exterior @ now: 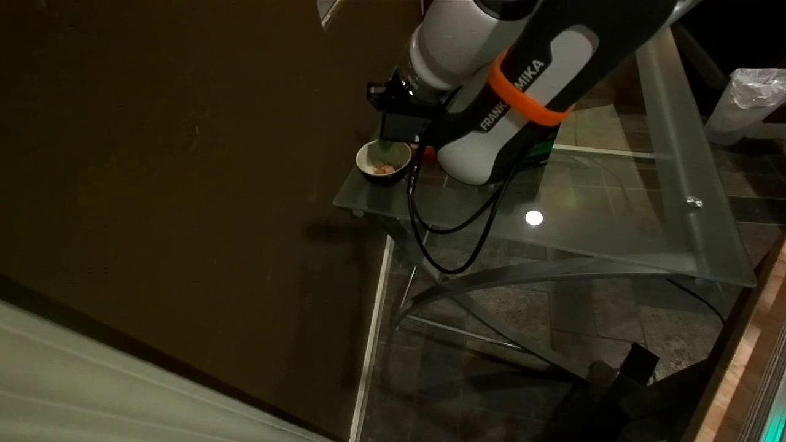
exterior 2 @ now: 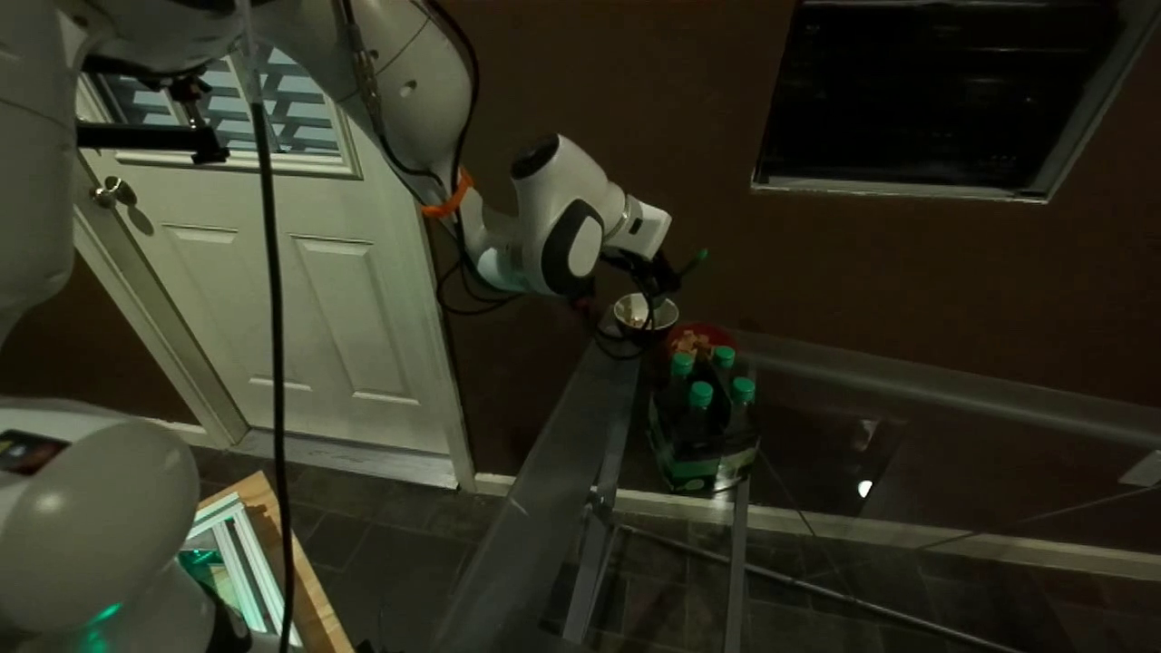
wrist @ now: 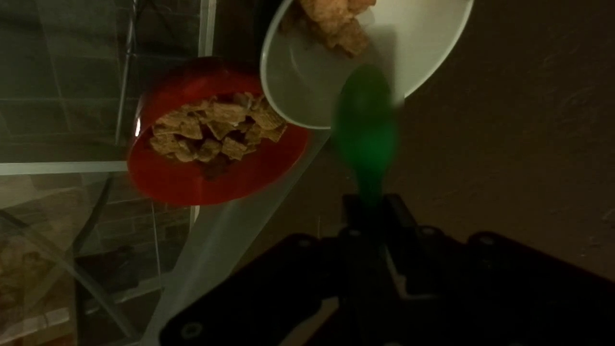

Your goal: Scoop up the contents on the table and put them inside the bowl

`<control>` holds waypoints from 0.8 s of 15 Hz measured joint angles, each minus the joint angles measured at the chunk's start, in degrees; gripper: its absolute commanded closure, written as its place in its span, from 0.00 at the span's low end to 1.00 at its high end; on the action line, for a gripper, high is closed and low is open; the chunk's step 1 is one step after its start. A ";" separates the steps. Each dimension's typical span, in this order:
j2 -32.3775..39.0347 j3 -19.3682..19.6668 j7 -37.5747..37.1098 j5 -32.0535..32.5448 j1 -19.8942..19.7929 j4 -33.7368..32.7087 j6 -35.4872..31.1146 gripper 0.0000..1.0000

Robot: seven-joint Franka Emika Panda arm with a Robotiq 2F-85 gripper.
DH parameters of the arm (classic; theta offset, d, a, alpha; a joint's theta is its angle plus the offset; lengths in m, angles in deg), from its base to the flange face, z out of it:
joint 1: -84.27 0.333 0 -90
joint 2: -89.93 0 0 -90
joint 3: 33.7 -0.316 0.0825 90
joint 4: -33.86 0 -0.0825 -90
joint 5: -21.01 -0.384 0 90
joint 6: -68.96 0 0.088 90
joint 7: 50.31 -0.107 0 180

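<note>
My gripper (wrist: 371, 206) is shut on a green spoon (wrist: 367, 129). The spoon head is over the near edge of the white bowl (wrist: 307, 91) in the wrist view. It is blurred, and I cannot tell whether anything lies on it. The bowl shows in both exterior views (exterior: 368, 161) (exterior 2: 667, 315), at a corner of the glass table (exterior: 589, 236), with some cereal pieces (wrist: 336, 24) inside. Beside it stands a red bowl (wrist: 192, 185) holding many cereal squares (wrist: 226, 125). In an exterior view, the arm mostly hides the red bowl (exterior: 428, 153).
A pack of green-capped bottles (exterior 2: 698, 431) stands close to the red bowl. A brown wall (exterior: 215, 184) runs right beside the bowls' corner. A black cable (exterior: 454, 270) hangs in a loop from the arm near the white bowl.
</note>
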 measured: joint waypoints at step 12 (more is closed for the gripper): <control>-10.64 -2.42 0.79 -0.60 -8.52 -0.90 17.53 0.96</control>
